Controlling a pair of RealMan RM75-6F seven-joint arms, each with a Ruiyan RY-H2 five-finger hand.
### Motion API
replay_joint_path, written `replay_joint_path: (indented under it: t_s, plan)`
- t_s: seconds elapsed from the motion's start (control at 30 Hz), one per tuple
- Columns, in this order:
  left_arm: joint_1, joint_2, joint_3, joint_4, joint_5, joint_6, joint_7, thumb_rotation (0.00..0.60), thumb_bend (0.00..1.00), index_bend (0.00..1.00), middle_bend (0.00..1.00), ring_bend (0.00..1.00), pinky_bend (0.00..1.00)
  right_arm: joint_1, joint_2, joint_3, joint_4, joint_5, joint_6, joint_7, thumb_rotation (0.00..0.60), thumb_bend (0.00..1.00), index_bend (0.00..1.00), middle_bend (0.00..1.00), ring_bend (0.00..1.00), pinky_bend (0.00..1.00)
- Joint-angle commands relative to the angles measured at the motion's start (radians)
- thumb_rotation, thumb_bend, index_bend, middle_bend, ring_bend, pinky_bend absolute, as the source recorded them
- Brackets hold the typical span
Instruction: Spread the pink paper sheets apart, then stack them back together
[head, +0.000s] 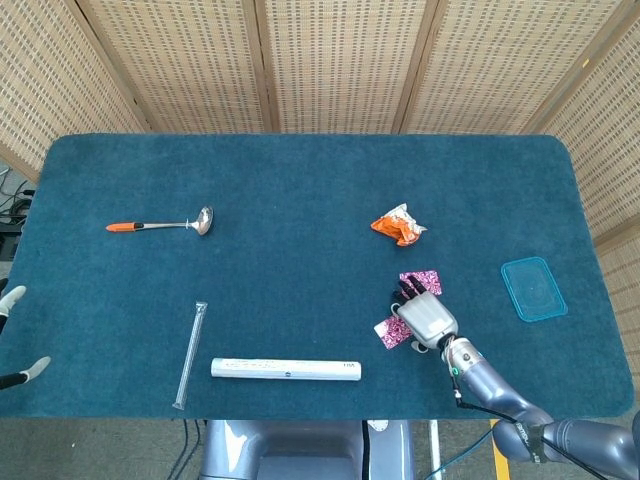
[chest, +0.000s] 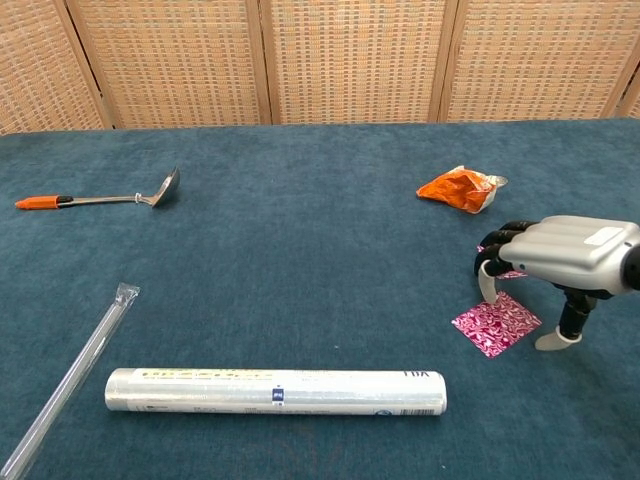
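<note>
Woven cane screens back a table (head: 300, 170) covered in dark teal cloth, and over its near right part the right hand (head: 423, 318) hangs palm down, fingers curled toward the cloth, grasping nothing as far as both views show. Directly beneath it lies the nearer pink sheet (chest: 495, 324), fingertips at or just above its far edge; contact cannot be told. The farther pink sheet (head: 421, 283) lies just beyond the hand, apart from the first, so the spreading looks done and the restacking remains. An orange wrapper (head: 399, 225) sits farther beyond, a clear blue lid (head: 533, 288) off to the hand's right, a cling film roll (chest: 275, 391), plastic sleeve (chest: 70, 378) and ladle (head: 160, 225) well to its left; none blocks the way. Of the left hand (head: 12, 336) only fingertips show, holding nothing visible.
</note>
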Motion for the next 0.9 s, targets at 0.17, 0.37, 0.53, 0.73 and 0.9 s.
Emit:
replay_joint_path:
  t_s: [0.17, 0.37, 0.53, 0.73, 0.9]
  plan:
    - [0.001, -0.001, 0.000, 0.005, -0.002, 0.000, -0.007, 0.571, 0.00, 0.10, 0.00, 0.00, 0.00, 0.008, -0.003, 0.006, -0.003, 0.007, -0.005, -0.010, 0.600, 0.23, 0.35, 0.19, 0.00, 0.00]
    - [0.001, -0.001, -0.001, 0.009, -0.002, 0.001, -0.012, 0.572, 0.00, 0.10, 0.00, 0.00, 0.00, 0.012, -0.003, 0.010, -0.010, 0.010, -0.004, -0.013, 0.600, 0.23, 0.35, 0.19, 0.00, 0.00]
    - [0.001, -0.001, -0.002, 0.010, -0.002, 0.000, -0.013, 0.572, 0.00, 0.10, 0.00, 0.00, 0.00, 0.016, 0.002, 0.017, -0.023, 0.006, 0.003, -0.016, 0.600, 0.23, 0.35, 0.19, 0.00, 0.00]
    - [0.002, -0.002, -0.002, 0.012, -0.002, 0.003, -0.015, 0.572, 0.00, 0.10, 0.00, 0.00, 0.00, 0.022, 0.001, 0.017, -0.031, 0.008, -0.001, -0.022, 0.600, 0.23, 0.35, 0.19, 0.00, 0.00]
    - [0.006, -0.002, -0.001, 0.015, -0.006, 0.004, -0.018, 0.571, 0.00, 0.10, 0.00, 0.00, 0.00, 0.027, -0.007, 0.017, -0.025, 0.012, -0.007, -0.026, 0.600, 0.23, 0.35, 0.19, 0.00, 0.00]
